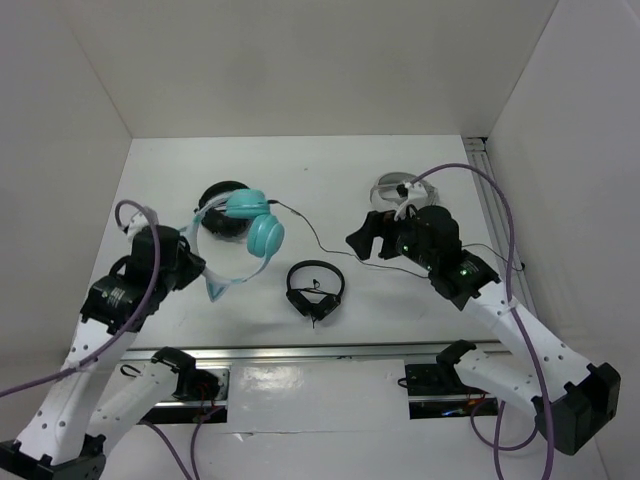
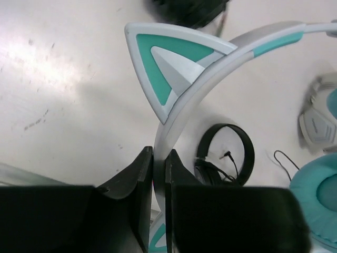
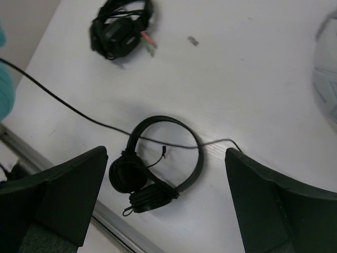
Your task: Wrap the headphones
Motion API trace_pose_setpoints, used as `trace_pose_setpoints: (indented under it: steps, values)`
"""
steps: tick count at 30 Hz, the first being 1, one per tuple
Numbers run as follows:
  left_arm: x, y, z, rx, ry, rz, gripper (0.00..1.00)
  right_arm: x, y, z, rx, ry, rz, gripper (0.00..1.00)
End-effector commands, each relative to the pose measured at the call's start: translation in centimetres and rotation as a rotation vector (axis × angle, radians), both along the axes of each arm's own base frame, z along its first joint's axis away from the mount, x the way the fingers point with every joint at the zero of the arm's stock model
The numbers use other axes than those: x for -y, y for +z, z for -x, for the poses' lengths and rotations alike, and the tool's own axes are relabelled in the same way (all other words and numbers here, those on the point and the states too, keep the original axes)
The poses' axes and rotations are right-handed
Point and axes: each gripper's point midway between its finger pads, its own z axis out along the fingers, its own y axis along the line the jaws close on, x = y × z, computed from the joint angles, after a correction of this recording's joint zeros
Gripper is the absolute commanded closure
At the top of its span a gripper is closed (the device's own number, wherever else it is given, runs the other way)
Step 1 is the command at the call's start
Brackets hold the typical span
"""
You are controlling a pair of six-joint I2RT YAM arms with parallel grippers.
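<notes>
The headphones (image 1: 262, 230) with teal ear cups lie left of centre. Their pale headband (image 2: 176, 116) and one cat ear (image 2: 168, 63) fill the left wrist view, with a teal ear cup (image 2: 321, 205) at lower right. My left gripper (image 1: 197, 266) is shut on the headband, also seen in the left wrist view (image 2: 159, 158). The thin black cable (image 1: 325, 246) runs right toward my right gripper (image 1: 372, 240). That gripper (image 3: 166, 158) is open and empty, above the cable (image 3: 79, 113), not touching it.
Small black headphones (image 1: 316, 290) lie at front centre, with the cable passing behind their band (image 3: 158, 163). Another black pair (image 1: 222, 195) sits behind the teal cups. Grey-white headphones (image 1: 392, 188) lie behind my right gripper. A metal rail (image 1: 320, 352) lines the near edge.
</notes>
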Motion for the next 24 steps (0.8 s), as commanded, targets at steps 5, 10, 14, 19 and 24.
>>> trace_pose_setpoints:
  steps: [5, 10, 14, 19, 24]
  values:
    - [4.6, 6.8, -6.0, 0.077, -0.377, -0.128, 1.00, -3.6, 7.8, 4.1, 0.468, 0.335, -0.137, 0.00]
    - [6.4, 11.7, -8.1, 0.153, -0.436, -0.110, 1.00, -4.9, 6.1, 3.9, 0.463, 0.392, -0.124, 0.00]
    - [7.3, 14.4, -8.1, 0.192, -0.496, -0.099, 1.00, -4.7, 4.0, 2.6, 0.453, 0.341, -0.110, 0.00]
    - [8.1, 15.3, -7.8, 0.203, -0.537, -0.067, 1.00, -4.6, 4.3, 1.7, 0.504, 0.301, -0.137, 0.14]
    - [9.0, 15.2, -7.1, 0.192, -0.587, -0.031, 1.00, -4.0, 2.6, 0.3, 0.522, 0.224, -0.134, 0.40]
